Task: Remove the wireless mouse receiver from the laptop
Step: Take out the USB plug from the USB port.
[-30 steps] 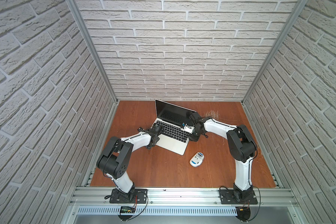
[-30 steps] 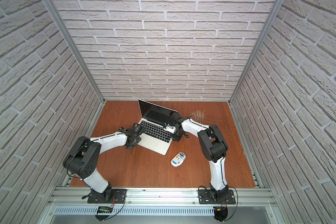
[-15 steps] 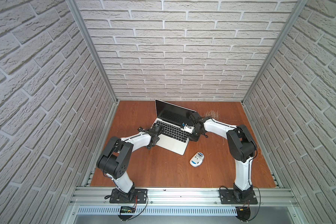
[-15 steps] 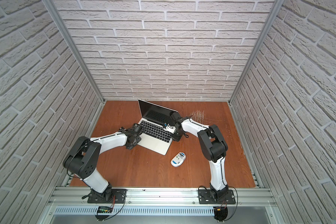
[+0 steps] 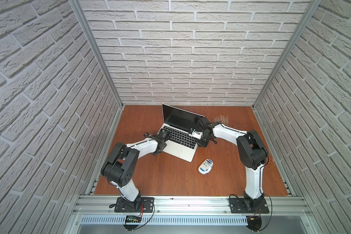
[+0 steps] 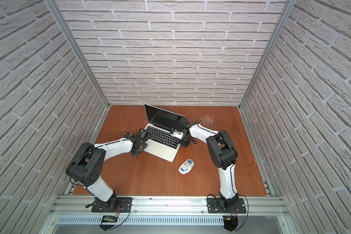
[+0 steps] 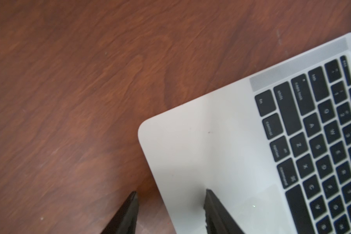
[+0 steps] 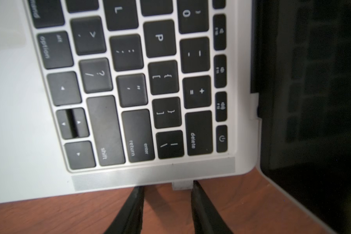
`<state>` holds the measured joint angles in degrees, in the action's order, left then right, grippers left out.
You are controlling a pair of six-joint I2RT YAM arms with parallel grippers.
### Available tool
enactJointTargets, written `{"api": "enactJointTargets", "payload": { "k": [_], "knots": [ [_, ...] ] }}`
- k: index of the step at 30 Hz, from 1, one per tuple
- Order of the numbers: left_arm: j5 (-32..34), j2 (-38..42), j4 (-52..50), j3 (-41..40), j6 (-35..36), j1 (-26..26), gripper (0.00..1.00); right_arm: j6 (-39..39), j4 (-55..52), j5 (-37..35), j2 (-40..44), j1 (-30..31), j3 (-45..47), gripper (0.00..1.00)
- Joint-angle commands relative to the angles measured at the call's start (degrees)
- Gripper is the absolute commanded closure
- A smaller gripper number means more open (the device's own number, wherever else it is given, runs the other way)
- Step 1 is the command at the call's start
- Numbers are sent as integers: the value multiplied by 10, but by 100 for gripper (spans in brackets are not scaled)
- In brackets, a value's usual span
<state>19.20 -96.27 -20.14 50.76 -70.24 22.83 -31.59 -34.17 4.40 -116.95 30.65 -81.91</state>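
Straddles wireless mouse receiver off-centre, right gripper part-open, empty; risks pinching askew, dragging laptop; left gripper open, empty.

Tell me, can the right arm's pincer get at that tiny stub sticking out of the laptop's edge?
Probably yes: the right pincer is open astride the mouse receiver plugged into the laptop, with nothing in between.

laptop blurred, cut off by frame
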Motion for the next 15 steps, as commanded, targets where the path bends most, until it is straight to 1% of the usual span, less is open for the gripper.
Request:
{"api": "enactJointTargets", "payload": {
  "k": [1, 10, 15],
  "knots": [
    [-49, -57, -41, -39, 9, -5, 46, -8, -2, -9, -31, 18, -3, 60],
    [-59, -66, -30, -39, 11, -5, 47, -15, 3, -14, -31, 24, -4, 69],
    [-58, -67, -29, -38, 12, -5, 47, -17, -1, -14, -32, 26, -5, 81]
  ]
}}
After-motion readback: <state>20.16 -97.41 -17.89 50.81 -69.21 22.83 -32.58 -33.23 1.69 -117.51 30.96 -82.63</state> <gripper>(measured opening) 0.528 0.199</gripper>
